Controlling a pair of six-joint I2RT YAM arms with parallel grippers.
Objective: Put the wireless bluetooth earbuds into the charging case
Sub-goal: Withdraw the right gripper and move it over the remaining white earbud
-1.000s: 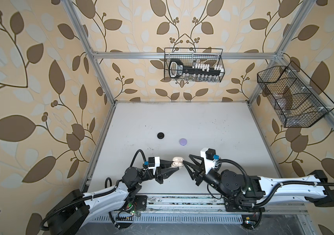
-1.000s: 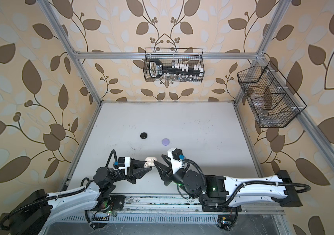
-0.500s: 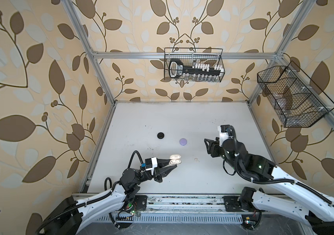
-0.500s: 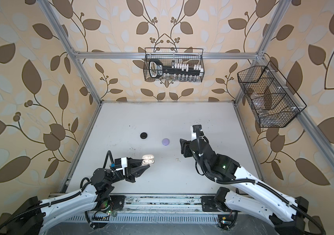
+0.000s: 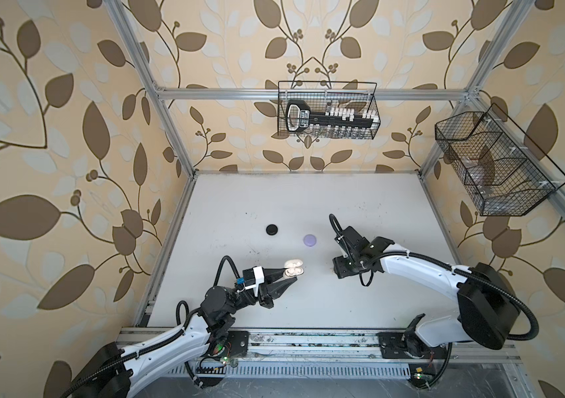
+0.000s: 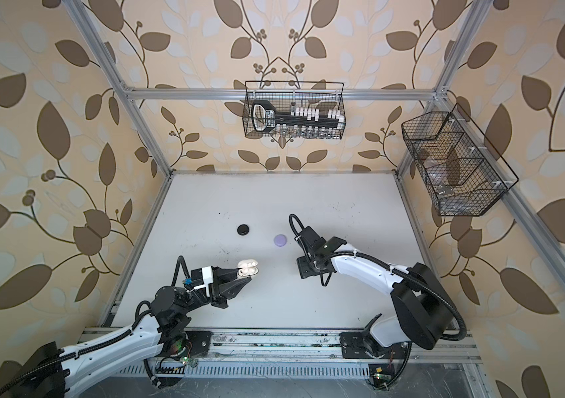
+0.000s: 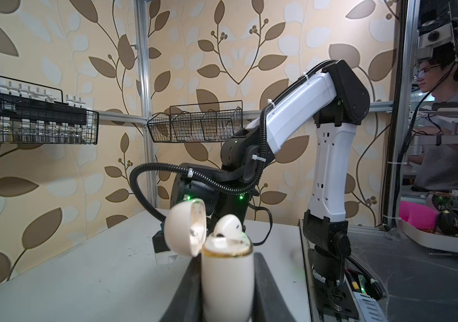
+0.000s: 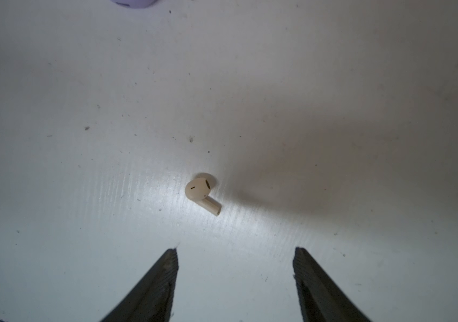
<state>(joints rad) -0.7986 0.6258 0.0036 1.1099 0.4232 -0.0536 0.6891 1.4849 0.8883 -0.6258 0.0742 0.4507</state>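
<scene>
My left gripper [image 5: 291, 274] [image 6: 244, 275] [image 7: 226, 259] is shut on the body of a cream-white charging case [image 5: 294, 268] [image 6: 248, 268] [image 7: 226, 278], held well above the table near the front. Its lid [image 7: 186, 231] hangs open, and one cream earbud [image 7: 227, 225] stands in it. A second cream earbud [image 8: 201, 192] lies loose on the table. My right gripper [image 8: 235, 251] hangs open just above the table, its fingertips short of that earbud. In both top views the right gripper [image 5: 339, 272] [image 6: 305, 272] points down, right of the case.
A shut black case [image 5: 272, 230] [image 6: 243, 229] and a shut lavender case [image 5: 309, 240] [image 6: 280, 240] lie mid-table behind the grippers. Wire baskets hang on the back wall [image 5: 327, 115] and right wall [image 5: 494, 165]. The arms' base rail [image 5: 308, 341] runs along the front edge.
My right gripper has left the held case, swung back and right, then come down over the loose earbud with its jaws wider. The left gripper still holds the case, shifted slightly.
</scene>
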